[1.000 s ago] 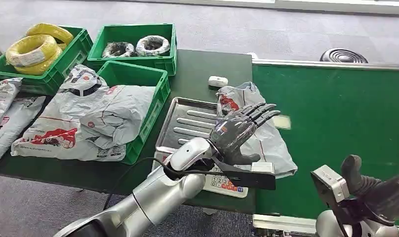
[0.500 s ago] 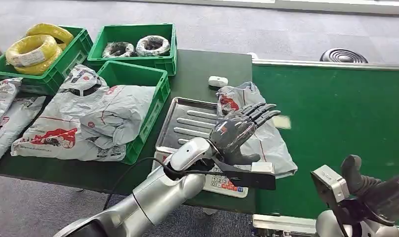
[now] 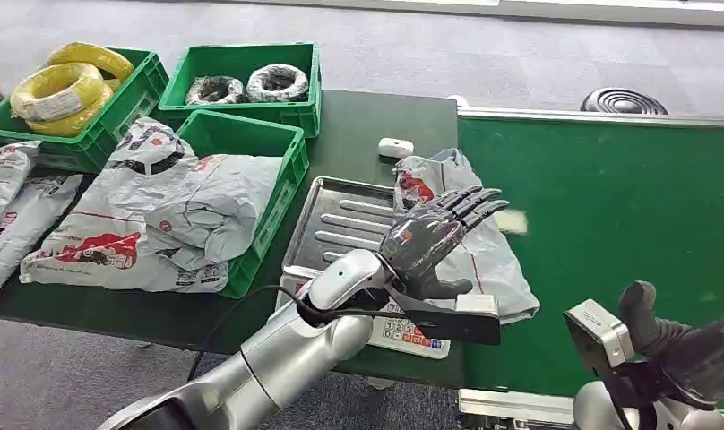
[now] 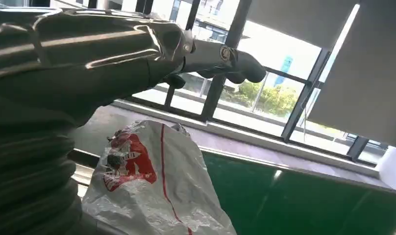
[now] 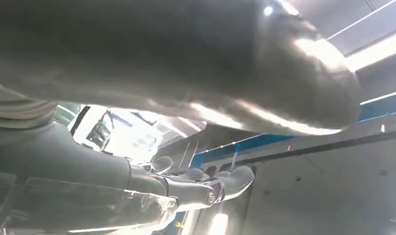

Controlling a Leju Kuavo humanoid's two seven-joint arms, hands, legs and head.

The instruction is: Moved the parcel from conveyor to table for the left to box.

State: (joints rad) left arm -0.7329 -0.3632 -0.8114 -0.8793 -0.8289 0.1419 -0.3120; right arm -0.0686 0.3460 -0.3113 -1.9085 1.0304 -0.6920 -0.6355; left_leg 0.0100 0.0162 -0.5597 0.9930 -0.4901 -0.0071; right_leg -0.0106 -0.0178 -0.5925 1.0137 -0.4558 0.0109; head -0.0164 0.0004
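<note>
Far left, 3 green crates (image 3: 237, 134) and stacked bags (image 3: 152, 215) are seen on the table (image 3: 358, 125). The left hand (image 3: 435, 237) is held above the parcel (image 3: 470, 242), fingers spread, nothing gripped. The parcel is draped partly over the steel tray (image 3: 336, 219), partly onto the conveyor (image 3: 609, 206). Likely risks: slippery film sliding out of a grasp, or the tray being dragged along. Near right, the right hand (image 3: 690, 345) is seen low; its fingers cannot be judged.

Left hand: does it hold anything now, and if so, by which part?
Nothing is held. The left hand hovers open, fingers spread, above the grey parcel, which lies partly on the metal tray.
</note>
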